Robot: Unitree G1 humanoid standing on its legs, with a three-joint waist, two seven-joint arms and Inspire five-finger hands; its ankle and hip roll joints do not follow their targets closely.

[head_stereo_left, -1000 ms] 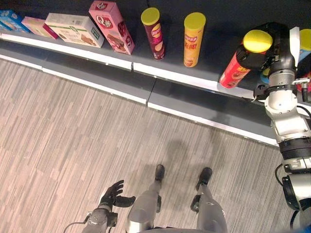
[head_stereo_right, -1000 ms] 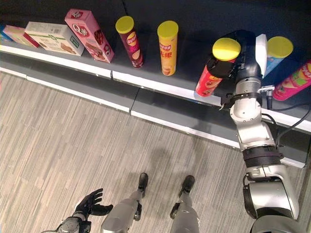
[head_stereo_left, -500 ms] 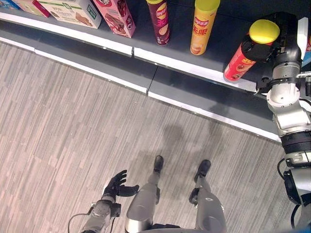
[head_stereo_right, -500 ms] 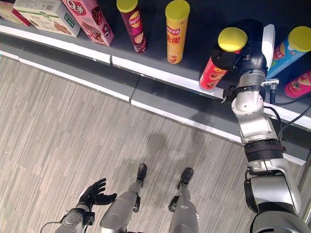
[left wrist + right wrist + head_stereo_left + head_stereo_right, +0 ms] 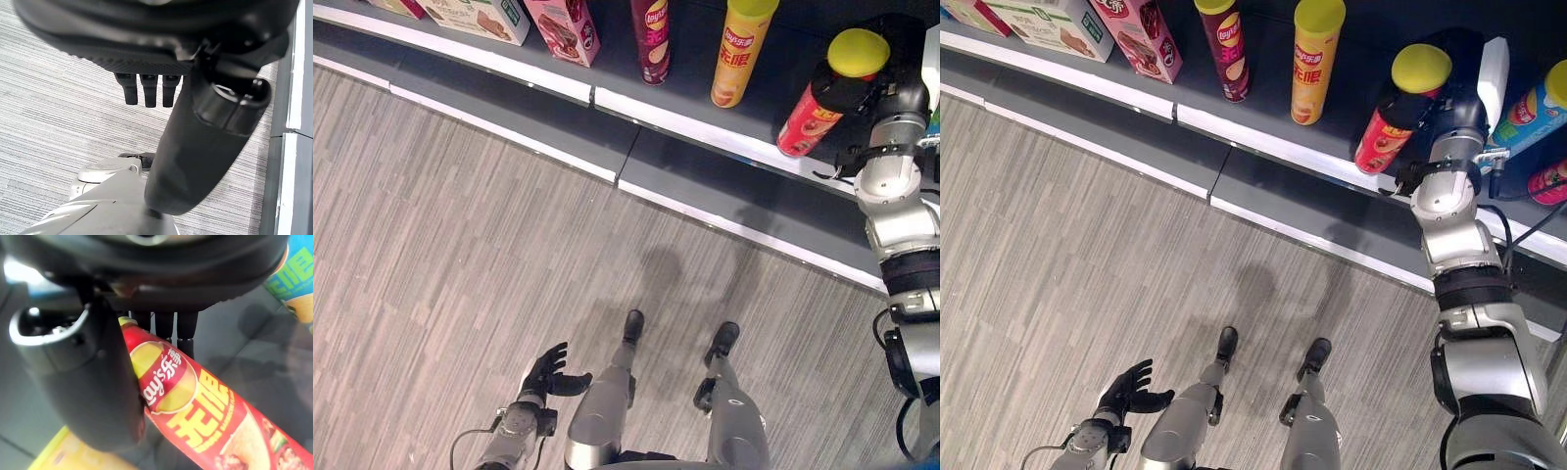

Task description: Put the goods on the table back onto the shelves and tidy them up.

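Red chip can (image 5: 815, 103), yellow lid, held upright at front edge of dark grey shelf (image 5: 705, 127), base on or just above shelf surface. Right hand (image 5: 1449, 98) wrapped round can near lid; thumb and fingers (image 5: 166, 328) curled on it. Yellow can (image 5: 736, 51), maroon can (image 5: 651, 41), pink box (image 5: 563, 27) upright further left on shelf; blue can (image 5: 1533, 98) beyond hand. Grey striped plank floor (image 5: 440, 245) below. Left hand (image 5: 548, 370) low over floor, fingers spread, empty. Versus half second earlier: camera shifted, can still gripped at same spot.
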